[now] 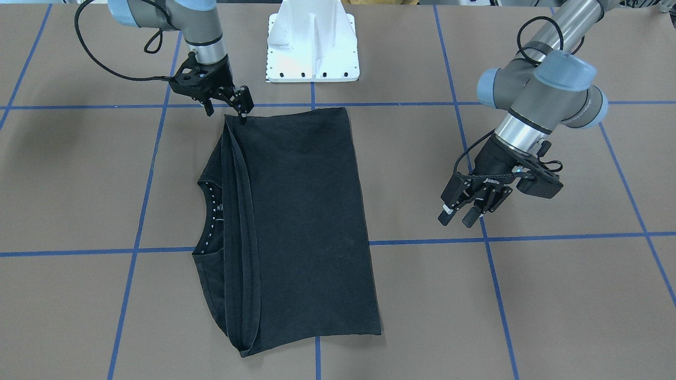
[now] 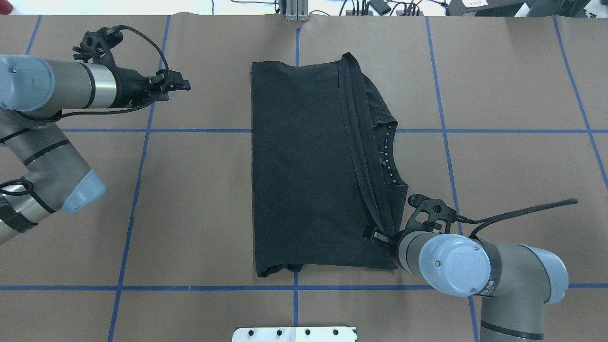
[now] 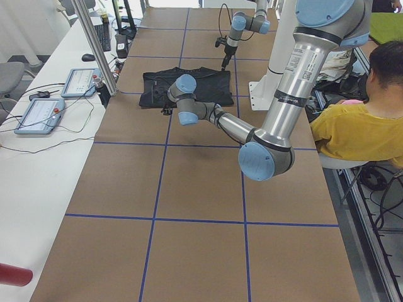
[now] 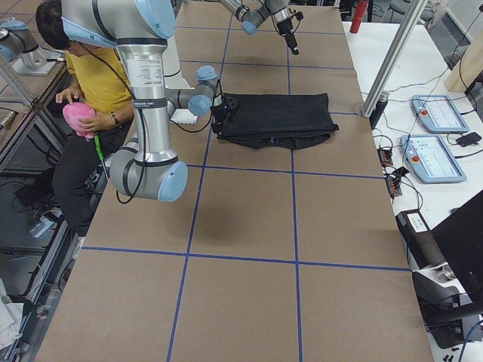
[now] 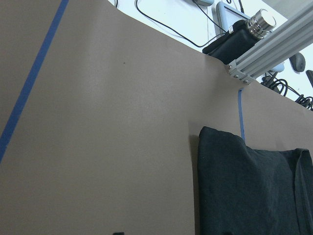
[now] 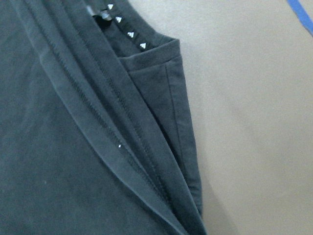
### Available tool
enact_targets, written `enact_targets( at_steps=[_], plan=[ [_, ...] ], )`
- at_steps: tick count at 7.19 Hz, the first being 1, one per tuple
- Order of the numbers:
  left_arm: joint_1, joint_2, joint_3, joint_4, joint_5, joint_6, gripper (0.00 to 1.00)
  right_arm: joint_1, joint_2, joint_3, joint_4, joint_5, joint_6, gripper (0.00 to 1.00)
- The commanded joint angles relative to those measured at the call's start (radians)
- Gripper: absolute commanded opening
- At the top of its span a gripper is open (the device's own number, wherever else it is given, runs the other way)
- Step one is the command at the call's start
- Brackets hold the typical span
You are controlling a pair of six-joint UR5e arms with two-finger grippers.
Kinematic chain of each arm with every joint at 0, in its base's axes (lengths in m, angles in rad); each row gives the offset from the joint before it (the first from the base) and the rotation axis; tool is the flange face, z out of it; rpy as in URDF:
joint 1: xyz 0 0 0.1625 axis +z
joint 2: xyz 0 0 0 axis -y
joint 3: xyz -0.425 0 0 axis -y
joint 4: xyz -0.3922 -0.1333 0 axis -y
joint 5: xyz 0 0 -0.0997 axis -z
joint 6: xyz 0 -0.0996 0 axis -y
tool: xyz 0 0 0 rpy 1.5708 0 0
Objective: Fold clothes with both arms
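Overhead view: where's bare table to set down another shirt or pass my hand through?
Free: the squares between the left end effector and the T-shirt, and the far right squares past its collar. Crowded: the shirt's near right corner, where the right end effector sits, and the view's left edge under the left arm.

Treat the T-shirt (image 1: 306, 211) as matt black knit cloth, soft, with stitched double hems. The surface (image 1: 554, 295) has a matt brown, paper-like covering marked with smooth blue tape (image 1: 422, 241). On the left arm (image 1: 520, 89) and right arm (image 1: 158, 13) you see matt grey housings, brushed silver metal tubes and smooth light-blue plastic caps. The cables (image 2: 522, 212) have a black braided sheath. The pedestal (image 1: 312, 47) has a smooth white finish.
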Motion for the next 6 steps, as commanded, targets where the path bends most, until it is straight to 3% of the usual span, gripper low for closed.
enact_targets(
  at_steps=[1, 4, 6],
  plan=[
    [0.002, 0.0, -0.001, 0.0, 0.0, 0.0, 0.73, 0.004, 0.001, -0.116, 0.172, -0.068, 0.249, 0.96],
    [0.009, 0.0, 0.001, 0.0, 0.0, -0.003, 0.73, 0.009, 0.004, -0.112, 0.165, -0.067, 0.253, 0.88],
    [0.011, 0.001, 0.001, 0.0, 0.0, -0.005, 0.73, 0.026, 0.004, -0.112, 0.165, -0.061, 0.251, 0.52]
  ],
)
